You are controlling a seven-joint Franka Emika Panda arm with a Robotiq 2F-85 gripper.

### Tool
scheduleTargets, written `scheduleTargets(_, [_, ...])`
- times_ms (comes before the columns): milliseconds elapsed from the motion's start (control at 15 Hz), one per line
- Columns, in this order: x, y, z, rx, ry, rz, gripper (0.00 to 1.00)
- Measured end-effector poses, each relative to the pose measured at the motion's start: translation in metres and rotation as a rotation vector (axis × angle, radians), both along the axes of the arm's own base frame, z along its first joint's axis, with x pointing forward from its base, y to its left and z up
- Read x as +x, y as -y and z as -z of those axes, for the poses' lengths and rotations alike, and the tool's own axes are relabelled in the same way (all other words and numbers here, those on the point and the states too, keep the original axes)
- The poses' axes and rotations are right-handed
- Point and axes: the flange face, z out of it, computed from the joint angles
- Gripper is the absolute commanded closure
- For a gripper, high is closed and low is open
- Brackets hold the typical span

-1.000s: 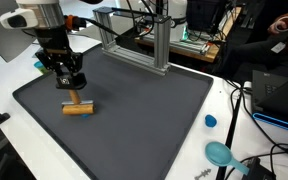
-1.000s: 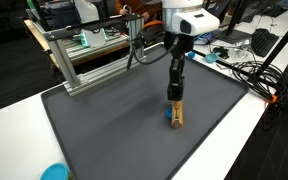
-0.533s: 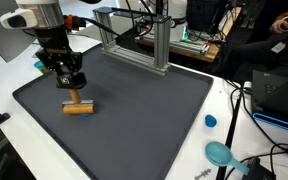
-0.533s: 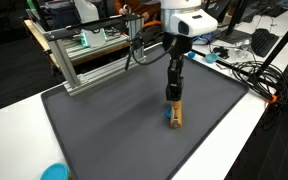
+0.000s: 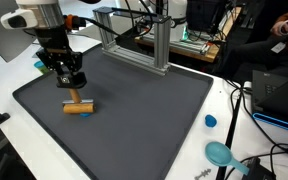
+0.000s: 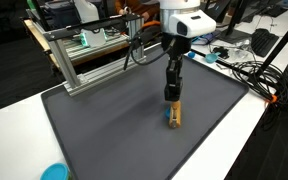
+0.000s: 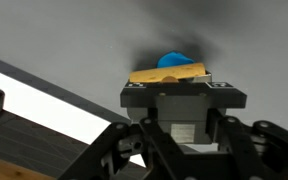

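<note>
Gripper [image 5: 72, 87] holding a wooden roller by its handle

The wrist view shows the fingertips, and they're closed on the handle. The roller, with a blue bit [image 7: 177, 58] behind it, lies on the dark mat [image 5: 144, 110] near the counter's edge, just below the gripper — nothing's shifted since half a second ago.
</note>
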Motion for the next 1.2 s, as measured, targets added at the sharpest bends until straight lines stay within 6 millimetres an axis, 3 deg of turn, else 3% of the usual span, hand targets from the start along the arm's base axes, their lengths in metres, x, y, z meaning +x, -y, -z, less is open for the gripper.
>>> scheduleTargets(1200, [-0.0031,0.0049,0.0011,-0.004,-0.032,0.050,0.78])
